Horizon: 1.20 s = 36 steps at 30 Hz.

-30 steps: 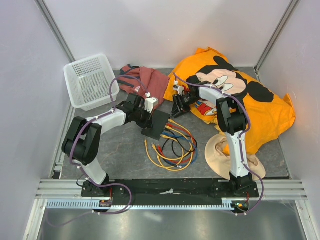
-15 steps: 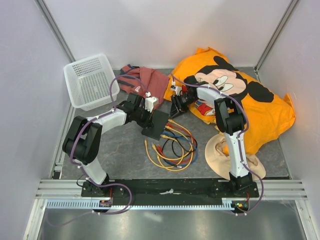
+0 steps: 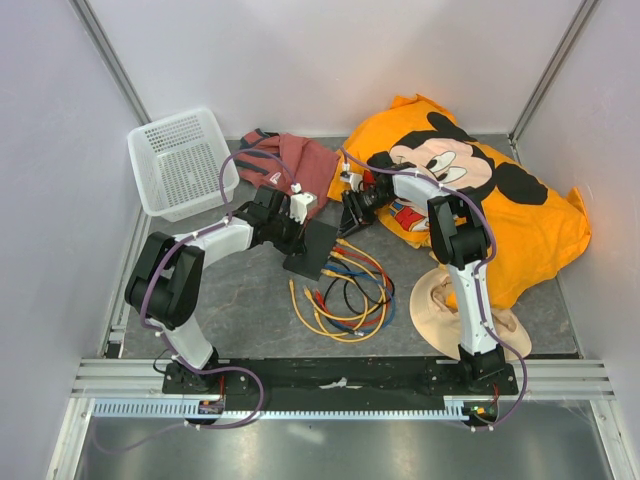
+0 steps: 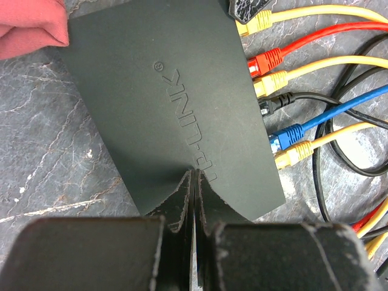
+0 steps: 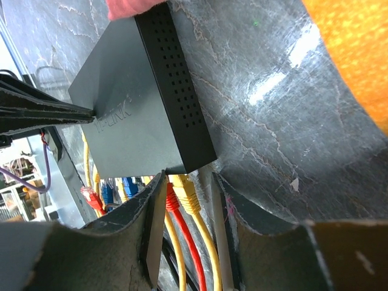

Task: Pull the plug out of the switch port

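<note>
Top view: the switch (image 3: 312,248) lies flat on the gray table (image 3: 250,300), near the middle, btwn the two arms. L gripper (image 3: 291,229) is at its far-left edge. R gripper (image 3: 352,214) is at its far-right corner, next to the orange Mickey shirt (image 3: 480,200). Colored cables (image 3: 345,295) come out of the switch's right side & curl in a pile nearer the arm bases. A white basket (image 3: 180,160) sits far left, a red cloth (image 3: 300,160) lies behind the switch, and a tan hat (image 3: 450,300) lies by the R arm. Can't tell from here how wide either gripper is.

L wrist view: L gripper (image 4: 193,177) is pinched tight, w/ only a thin line btwn the fingers & nothing in there. Its tip touches the top of the switch (image 4: 170,91) at one edge. Six plugs sit in a row on the switch's right edge: yellow plug (image 4: 257,23), red plug (image 4: 267,60), then yellow, black, blue, yellow. The red cloth (image 4: 30,24) touches the top-left corner.

R wrist view: R gripper (image 5: 185,180) is a bit apart, one finger each side of the yellow plug (image 5: 187,193) & red plug (image 5: 172,199), right at the corner of the switch (image 5: 139,109). A small gap shows beside the yellow plug, so it isn't squeezing. Both plugs sit up against the switch.
</note>
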Tool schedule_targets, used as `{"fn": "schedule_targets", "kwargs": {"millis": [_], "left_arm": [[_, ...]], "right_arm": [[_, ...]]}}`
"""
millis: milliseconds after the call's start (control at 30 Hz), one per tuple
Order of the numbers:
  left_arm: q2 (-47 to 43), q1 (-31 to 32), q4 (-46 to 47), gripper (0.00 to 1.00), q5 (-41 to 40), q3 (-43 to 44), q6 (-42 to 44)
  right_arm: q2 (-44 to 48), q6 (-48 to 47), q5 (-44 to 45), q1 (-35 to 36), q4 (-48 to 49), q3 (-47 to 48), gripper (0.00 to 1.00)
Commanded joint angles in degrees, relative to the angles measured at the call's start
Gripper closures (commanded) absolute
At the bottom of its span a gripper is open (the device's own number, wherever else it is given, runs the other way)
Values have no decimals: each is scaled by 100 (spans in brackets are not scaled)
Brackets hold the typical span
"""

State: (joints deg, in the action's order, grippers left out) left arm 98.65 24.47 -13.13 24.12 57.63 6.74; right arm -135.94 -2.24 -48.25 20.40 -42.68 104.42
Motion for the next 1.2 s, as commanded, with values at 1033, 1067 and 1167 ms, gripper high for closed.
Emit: {"fn": "schedule_targets", "kwargs": {"millis": [1033,1067,1167], "left_arm": [[14,93,12,98,-355,-32,-77],[22,102,3,98,-355,-32,-77],[31,120,-6,98,-382,-23,-77]], "right_arm": [[-811,-470,764,104,-479,96,64],[-811,-453,817,95,-461,87,64],[-776,-444,870,104,-443,70,67]]}}
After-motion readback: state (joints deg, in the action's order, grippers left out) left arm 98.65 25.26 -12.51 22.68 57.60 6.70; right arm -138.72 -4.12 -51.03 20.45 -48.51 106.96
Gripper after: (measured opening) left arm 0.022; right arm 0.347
